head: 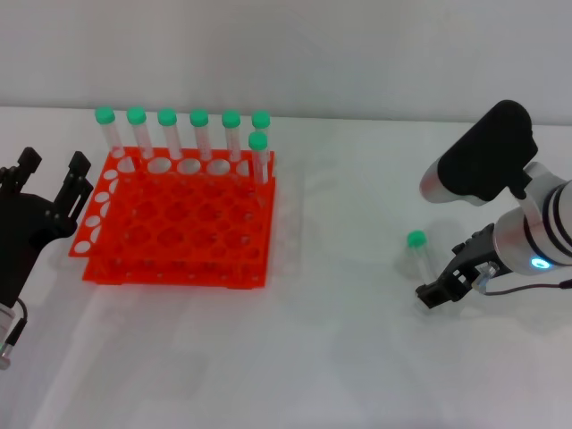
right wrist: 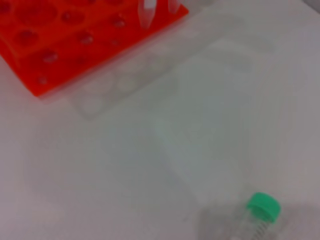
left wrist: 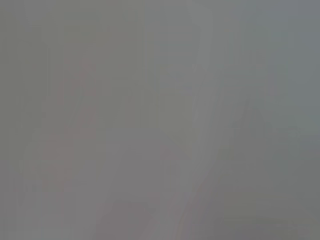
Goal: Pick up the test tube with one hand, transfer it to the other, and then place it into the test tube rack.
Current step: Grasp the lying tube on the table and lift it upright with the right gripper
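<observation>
The test tube (head: 417, 257), clear with a green cap, lies on the white table at the right. It also shows in the right wrist view (right wrist: 260, 212), cap end toward the rack. My right gripper (head: 437, 292) is low over the table at the tube's near end; I cannot tell if it touches the tube. The orange-red test tube rack (head: 179, 223) stands at the left and its corner shows in the right wrist view (right wrist: 60, 45). My left gripper (head: 54, 167) is open and empty, raised just left of the rack. The left wrist view shows only grey.
Several green-capped tubes (head: 198, 134) stand upright in the rack's back row, and one more (head: 259, 156) stands at its back right corner. White table (head: 340, 357) lies between the rack and the loose tube.
</observation>
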You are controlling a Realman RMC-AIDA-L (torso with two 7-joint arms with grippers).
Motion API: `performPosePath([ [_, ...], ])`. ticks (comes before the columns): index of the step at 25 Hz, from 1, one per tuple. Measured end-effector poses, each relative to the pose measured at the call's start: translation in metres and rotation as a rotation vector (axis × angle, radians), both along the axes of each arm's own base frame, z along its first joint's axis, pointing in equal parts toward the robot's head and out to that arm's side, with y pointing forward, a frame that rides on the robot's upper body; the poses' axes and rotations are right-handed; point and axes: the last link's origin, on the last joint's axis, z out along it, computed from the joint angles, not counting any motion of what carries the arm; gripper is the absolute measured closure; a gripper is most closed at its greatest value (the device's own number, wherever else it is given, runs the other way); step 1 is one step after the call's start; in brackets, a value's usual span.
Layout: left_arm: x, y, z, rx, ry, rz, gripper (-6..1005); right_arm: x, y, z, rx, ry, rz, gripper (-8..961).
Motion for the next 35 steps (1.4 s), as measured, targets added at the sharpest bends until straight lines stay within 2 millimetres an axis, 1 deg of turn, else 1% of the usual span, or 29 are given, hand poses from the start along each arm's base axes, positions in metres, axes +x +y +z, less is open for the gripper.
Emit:
performPosePath([
  [4,-0.0007,-0.0011,-0.0004,-0.001,-0.002,0.003,318,-0.0006,0.0009,-0.001,0.012,-0.021,0.009,101],
  [9,-0.0015,-0.0021,-0.0005,-0.001,-0.003,0.006,317,0.0021,0.0016,0.0002,0.014,-0.026,0.0,243],
  [15,-0.0018,-0.0029,-0.0011,-0.002,-0.006,0.008,318,0.0066,0.0024,0.0029,0.034,-0.071,-0.012,238],
  [29,-0.0019,-0.003,-0.001,-0.002,-0.009,0.009,318,0.0068,0.0022,0.0059,0.018,-0.134,-0.021,287],
  [34,-0.0019,-0.0029,-0.0009,-0.002,-0.009,0.009,318,0.0079,0.0035,0.0051,0.009,-0.15,-0.035,498],
  [35,-0.002,-0.0029,-0.0008,-0.001,-0.009,0.009,318,0.0081,0.0037,0.0052,0.008,-0.152,-0.039,517],
])
